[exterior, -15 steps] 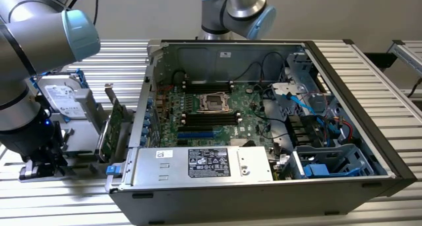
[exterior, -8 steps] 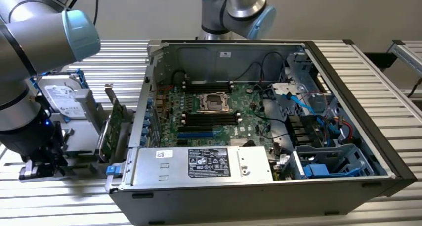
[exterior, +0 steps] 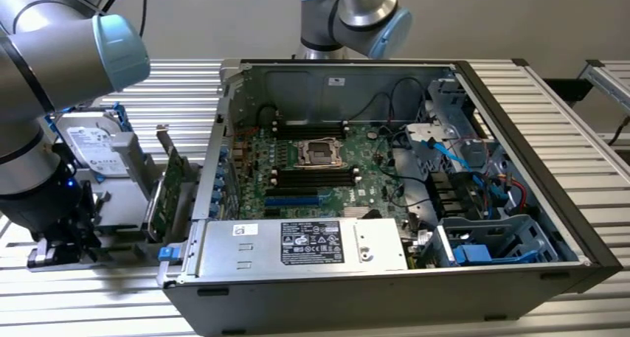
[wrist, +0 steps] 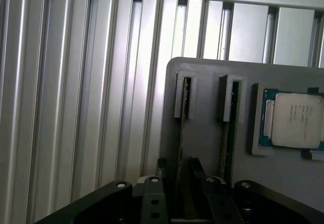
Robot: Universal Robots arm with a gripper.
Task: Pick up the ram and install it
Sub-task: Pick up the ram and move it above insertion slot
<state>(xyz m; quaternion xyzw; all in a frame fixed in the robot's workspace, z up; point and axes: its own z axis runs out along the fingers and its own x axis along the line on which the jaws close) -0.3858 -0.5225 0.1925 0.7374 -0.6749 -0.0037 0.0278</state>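
Ram [wrist: 183, 133] stands on its thin edge in a grey plastic holder [wrist: 202, 143], seen edge-on as a narrow dark line with its chips hidden. Its long axis runs straight out from between the tool's fingers to a raised end slot. Tool [wrist: 179, 171] is spread open, one black finger on each side of the stick; contact is hard to judge. Past a second slot beside the tool lies a square metal-capped processor [wrist: 296, 120], partly cut off. Ribbed aluminium desk [wrist: 76, 107] lies beneath.

The arm [exterior: 40, 94] is silver-grey tubes with pale blue joint caps [exterior: 123, 49]; the black claw [wrist: 183, 193] bears small round screws [wrist: 120, 185].
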